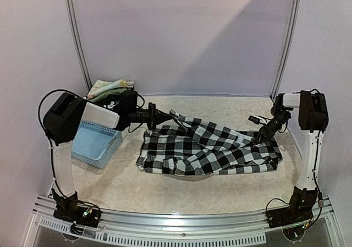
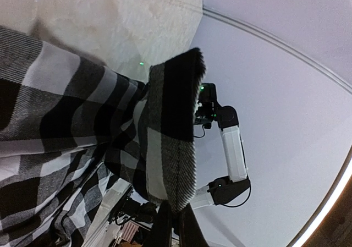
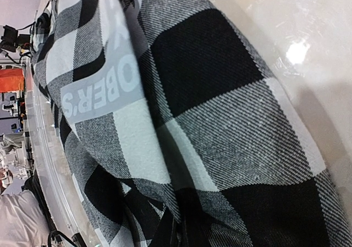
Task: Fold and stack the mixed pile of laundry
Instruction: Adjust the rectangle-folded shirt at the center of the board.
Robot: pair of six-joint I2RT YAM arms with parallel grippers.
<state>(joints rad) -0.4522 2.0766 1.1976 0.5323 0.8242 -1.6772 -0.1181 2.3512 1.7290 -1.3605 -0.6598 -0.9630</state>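
Two pinches on one garment: the left gripper (image 1: 164,119) is clamped tight on the black-and-white checked shirt (image 1: 209,148) at its 10 o'clock corner, and the right gripper (image 1: 257,139) is closed on the shirt's 3 o'clock edge. Both sets of jaws are squeezed nearly all the way in, with only cloth between them (both wrist views show checked fabric running straight into the fingers).

The shirt lies rumpled across the middle of the table (image 1: 165,195), lifted only at the left held end. Other laundry I can make out is the floral cloth (image 1: 113,85), bunched at 10 o'clock behind the light blue basket (image 1: 93,143), which sits at 9 o'clock.

My guess is the step is stretching the shirt flat before any fold. To do that well, draw the two grips apart evenly toward 9 and 3, stay low so the fabric drags smooth, go gently because thin pinches slip, and keep the left end clear of the basket.
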